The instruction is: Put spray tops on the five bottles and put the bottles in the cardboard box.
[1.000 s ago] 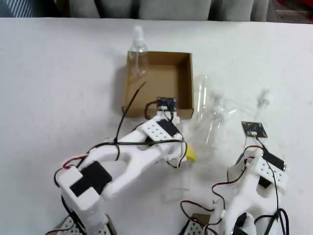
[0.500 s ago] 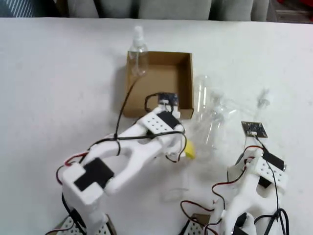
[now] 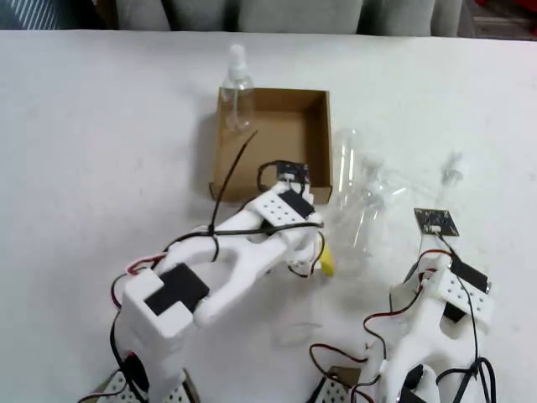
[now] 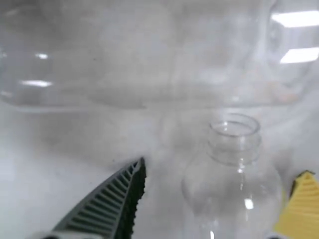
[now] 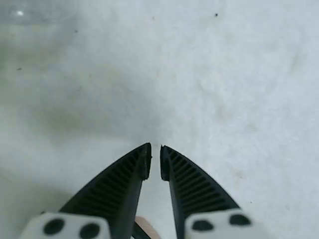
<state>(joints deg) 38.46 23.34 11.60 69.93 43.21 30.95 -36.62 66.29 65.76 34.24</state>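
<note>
My left gripper [image 4: 223, 172] is open, its dark finger [image 4: 119, 199] and yellow finger [image 4: 301, 204] on either side of a clear bottle [image 4: 232, 174] with a bare open neck. A second clear bottle [image 4: 124, 64] lies crosswise just beyond it. From above, several clear bottles [image 3: 361, 201] lie in a heap right of the cardboard box [image 3: 317, 143], with the left arm's yellow finger [image 3: 325, 262] at the heap's near edge. A bottle with a spray top [image 3: 237, 88] stands at the box's far left corner. My right gripper [image 5: 154, 160] is shut on nothing above bare table.
A loose spray top [image 3: 453, 172] lies on the table right of the bottle heap. A faint clear object [image 3: 300, 329] rests near the front, between the two arms. The right arm [image 3: 445, 294] sits at the lower right. The white table stretches open on the left.
The left arm has shifted slightly to the right and away from the front edge, toward the bottle heap. The right arm has not moved.
</note>
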